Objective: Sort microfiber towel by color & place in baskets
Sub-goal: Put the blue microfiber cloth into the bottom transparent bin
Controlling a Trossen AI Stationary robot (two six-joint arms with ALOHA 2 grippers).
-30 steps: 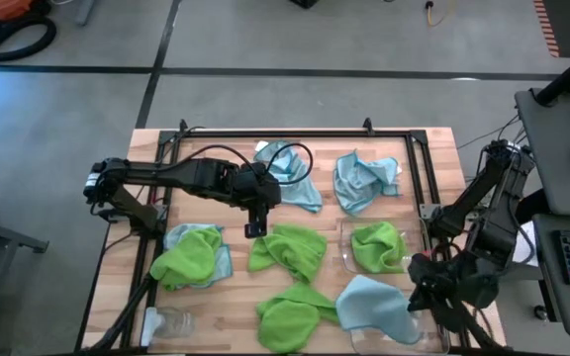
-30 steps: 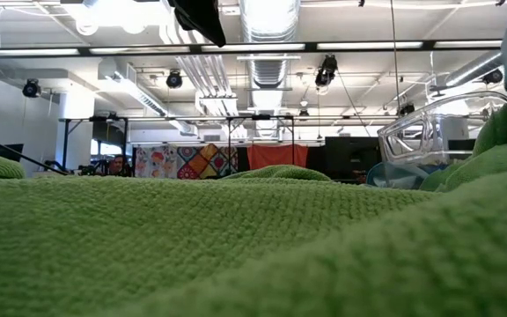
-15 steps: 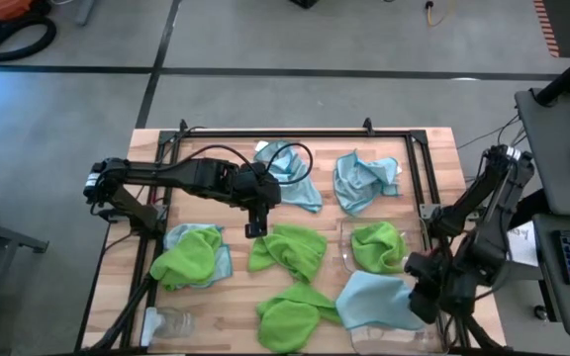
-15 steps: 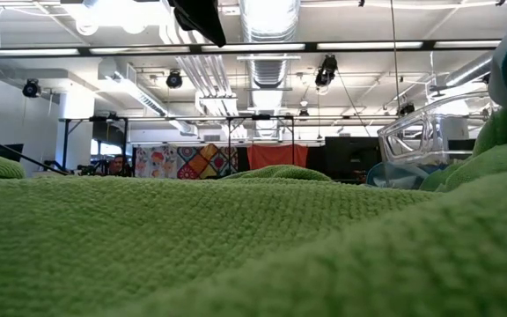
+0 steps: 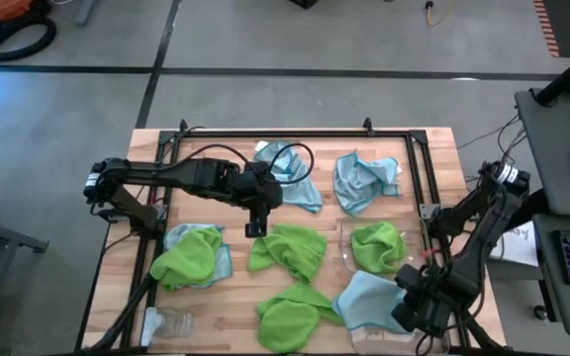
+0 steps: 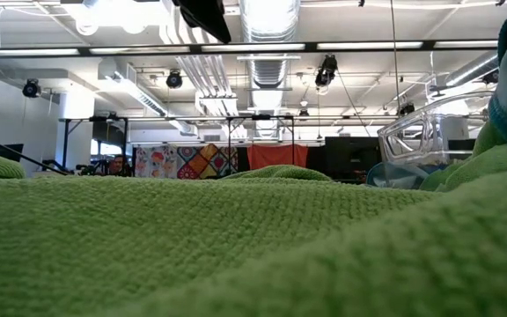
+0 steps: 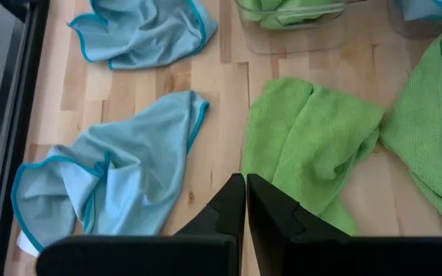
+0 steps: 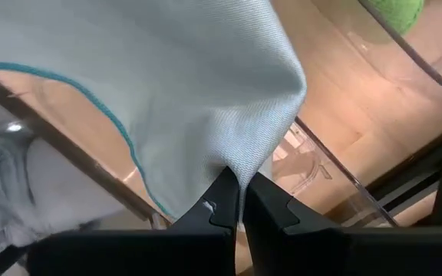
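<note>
High view shows the wooden table [image 5: 433, 158] with most cloths unsorted. Two blue towels [image 5: 366, 181] lie loose near the far edge, and another blue one peeks from under a green towel [image 5: 188, 255] on the left side. Two more green towels [image 5: 290, 249] lie loose in the middle and near the front edge.

Only one clear basket [image 5: 345, 259] holds anything: a single green cloth [image 5: 378, 245]. The second basket [image 8: 336, 180], at the front right corner, looks empty so far.

At that corner, the right gripper [image 8: 239, 201] has its fingers pinched on a blue towel [image 5: 367, 298], which hangs over that second basket. The left gripper [image 7: 245, 201], fingers pressed together and holding nothing, hovers above the middle green towel.

By my reckoning the job is barely begun: one cloth placed, one about to be dropped, about six left.
</note>
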